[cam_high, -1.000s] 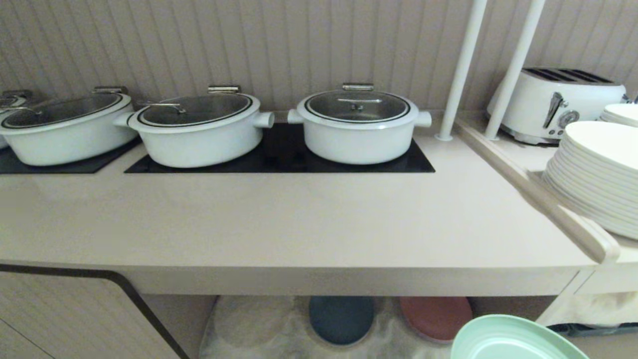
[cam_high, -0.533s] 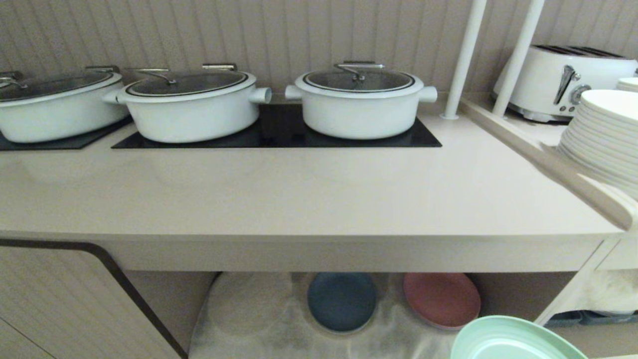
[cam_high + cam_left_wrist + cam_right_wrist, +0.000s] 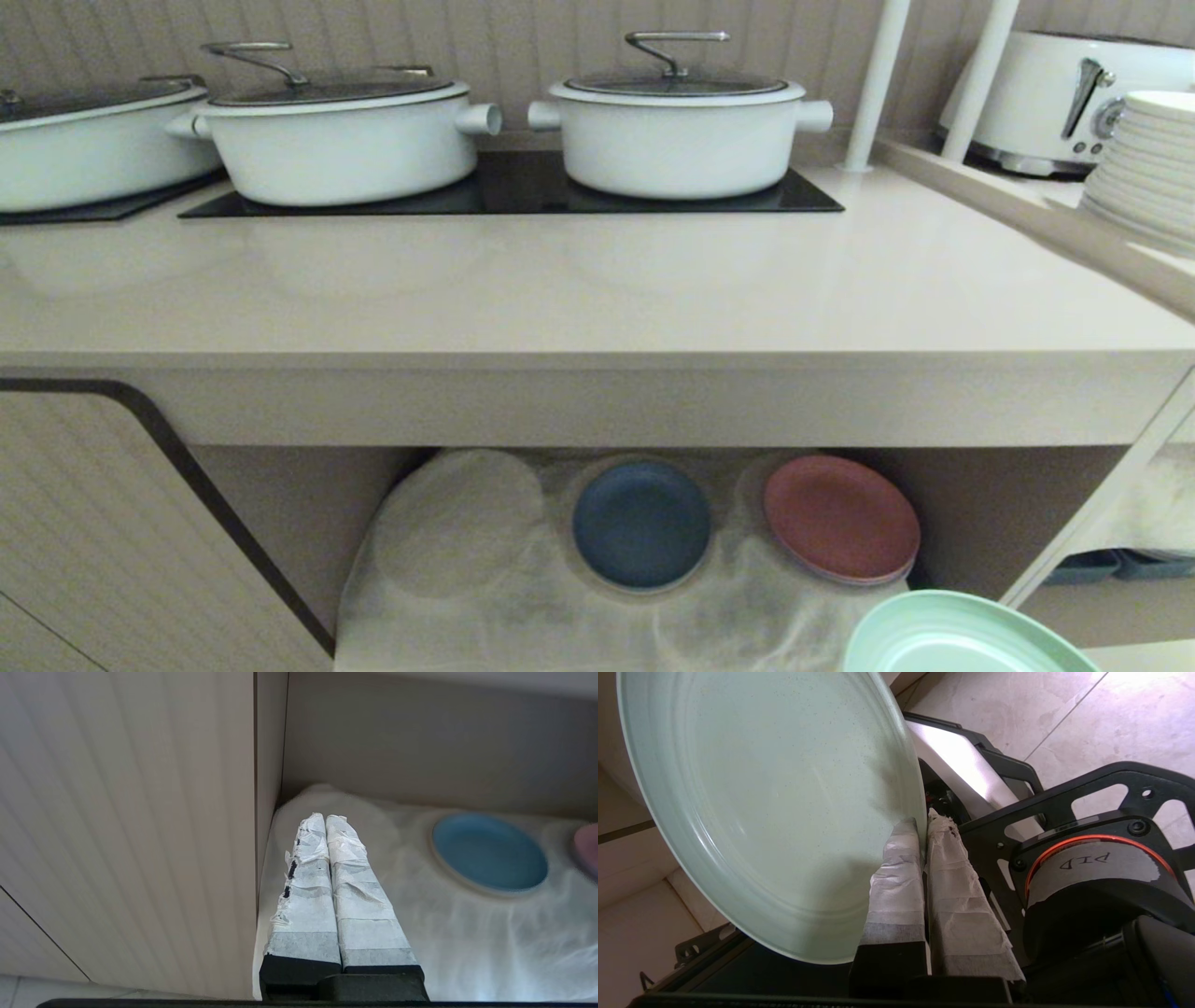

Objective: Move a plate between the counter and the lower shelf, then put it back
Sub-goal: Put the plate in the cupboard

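The mint-green plate (image 3: 962,639) shows at the bottom right of the head view, in front of and below the counter (image 3: 579,299). In the right wrist view my right gripper (image 3: 923,822) is shut on the plate's (image 3: 770,812) rim, one finger on its face and one behind it. The lower shelf (image 3: 523,597) opens under the counter with an off-white cloth on it. My left gripper (image 3: 325,817) is shut on nothing, pointing at the shelf's far-left corner beside a cabinet panel. Neither arm shows in the head view.
A blue plate (image 3: 641,525) and a pink plate (image 3: 840,518) lie on the shelf cloth, with bare cloth to their left. Three white lidded pots (image 3: 677,131) stand on black hobs. A stack of white plates (image 3: 1144,163) and a toaster (image 3: 1055,93) sit at right.
The head view has sunk: the counter top and pots slid upward in the picture and more of the lower shelf and its two plates shows. The mint-green plate keeps its place in view.
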Available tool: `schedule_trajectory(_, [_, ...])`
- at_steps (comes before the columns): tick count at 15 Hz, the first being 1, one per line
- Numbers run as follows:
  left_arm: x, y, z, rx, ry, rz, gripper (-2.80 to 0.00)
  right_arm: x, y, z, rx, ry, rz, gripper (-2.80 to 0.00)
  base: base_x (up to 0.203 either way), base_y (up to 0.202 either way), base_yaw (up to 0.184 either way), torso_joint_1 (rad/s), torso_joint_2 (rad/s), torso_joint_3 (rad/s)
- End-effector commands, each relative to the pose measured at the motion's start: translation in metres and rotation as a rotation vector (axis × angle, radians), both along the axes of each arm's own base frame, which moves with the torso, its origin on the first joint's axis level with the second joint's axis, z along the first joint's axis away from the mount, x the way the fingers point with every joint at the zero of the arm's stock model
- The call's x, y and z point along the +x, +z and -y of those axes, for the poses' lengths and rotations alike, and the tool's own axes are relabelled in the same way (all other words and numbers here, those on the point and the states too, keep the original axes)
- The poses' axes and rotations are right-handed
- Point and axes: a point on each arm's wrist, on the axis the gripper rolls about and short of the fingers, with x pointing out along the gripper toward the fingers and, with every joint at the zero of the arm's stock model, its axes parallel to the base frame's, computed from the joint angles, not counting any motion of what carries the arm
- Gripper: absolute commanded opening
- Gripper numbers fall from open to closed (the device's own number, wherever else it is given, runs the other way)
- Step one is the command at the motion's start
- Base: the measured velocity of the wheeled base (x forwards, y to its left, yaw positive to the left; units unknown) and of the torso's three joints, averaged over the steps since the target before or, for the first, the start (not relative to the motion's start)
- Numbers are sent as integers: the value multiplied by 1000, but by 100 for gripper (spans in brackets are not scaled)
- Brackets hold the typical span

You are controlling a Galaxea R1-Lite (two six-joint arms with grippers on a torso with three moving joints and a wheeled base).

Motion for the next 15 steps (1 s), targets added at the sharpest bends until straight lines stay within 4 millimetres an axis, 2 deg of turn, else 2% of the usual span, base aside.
schedule_trajectory(1, [0, 0, 0, -1, 1, 0, -280, 0, 0, 0, 2, -5, -5, -280, 0, 0, 0, -255, 486, 237])
schedule_trajectory(11, [0, 0, 0, -1, 1, 0, -280, 0, 0, 0, 2, -4, -5, -280, 0, 0, 0, -239, 423, 193])
schedule_trajectory(15, [0, 0, 0, -1, 1, 0, -280, 0, 0, 0, 1, -2, -3, -280, 0, 0, 0, -75, 226, 64])
